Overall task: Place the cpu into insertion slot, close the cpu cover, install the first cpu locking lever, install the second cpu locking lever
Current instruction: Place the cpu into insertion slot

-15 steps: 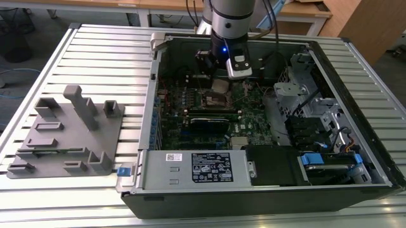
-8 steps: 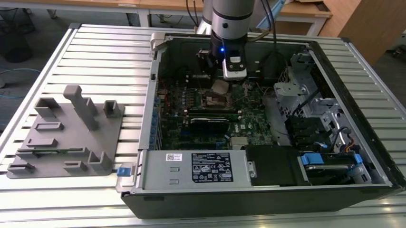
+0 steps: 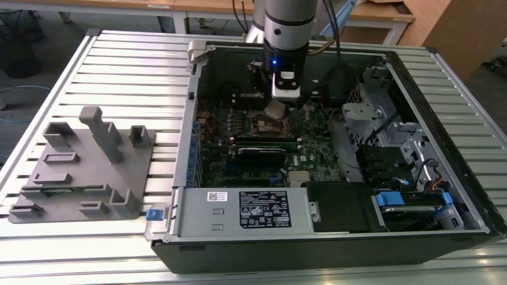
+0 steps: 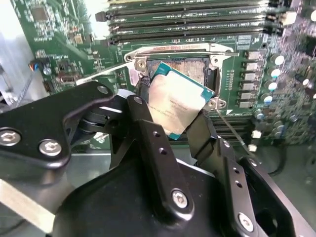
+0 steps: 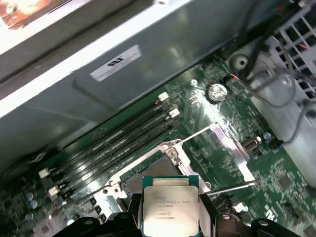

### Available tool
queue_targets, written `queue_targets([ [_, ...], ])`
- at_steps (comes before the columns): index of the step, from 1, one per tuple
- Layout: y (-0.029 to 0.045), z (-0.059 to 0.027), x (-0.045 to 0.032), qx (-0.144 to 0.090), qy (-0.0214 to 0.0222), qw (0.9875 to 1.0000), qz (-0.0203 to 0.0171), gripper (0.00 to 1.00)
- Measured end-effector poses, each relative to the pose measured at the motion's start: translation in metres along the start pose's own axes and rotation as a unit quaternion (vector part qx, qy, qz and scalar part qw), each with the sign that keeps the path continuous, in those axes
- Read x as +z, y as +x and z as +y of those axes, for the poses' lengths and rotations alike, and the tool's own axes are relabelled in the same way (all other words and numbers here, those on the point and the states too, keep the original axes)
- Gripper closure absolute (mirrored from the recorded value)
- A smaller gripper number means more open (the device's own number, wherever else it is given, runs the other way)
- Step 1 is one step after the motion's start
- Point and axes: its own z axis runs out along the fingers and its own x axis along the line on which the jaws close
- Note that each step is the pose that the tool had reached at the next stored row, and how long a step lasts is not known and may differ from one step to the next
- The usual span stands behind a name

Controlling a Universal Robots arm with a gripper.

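Gripper (image 4: 174, 118) is clamped on the cpu (image 4: 180, 101) by 2 opposite edges, hovering just above the open insertion slot (image 4: 190, 71) but askew to its frame, so I'd reckon squaring the corners up and going in flat, zero force, matters most.

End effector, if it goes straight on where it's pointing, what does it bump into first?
Probably the open socket on the green board. The end effector grips the chip, so the chip would touch there first. How far off the socket lies is hard to tell.
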Motion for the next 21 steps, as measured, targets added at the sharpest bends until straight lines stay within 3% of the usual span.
queue_targets([
  [6, 0.0, -0.0001, 0.0009, 0.055, 0.0015, 0.9985, -0.0049, 0.46],
  [11, 0.0, -0.0001, 0.0013, 0.1, 0.0028, 0.995, -0.009, 0.46],
  [15, 0.0, -0.0001, 0.0016, 0.135, 0.0038, 0.9907, -0.0122, 0.46],
  [21, 0.0, -0.0002, 0.0019, 0.189, 0.0053, 0.9819, -0.017, 0.46],
])
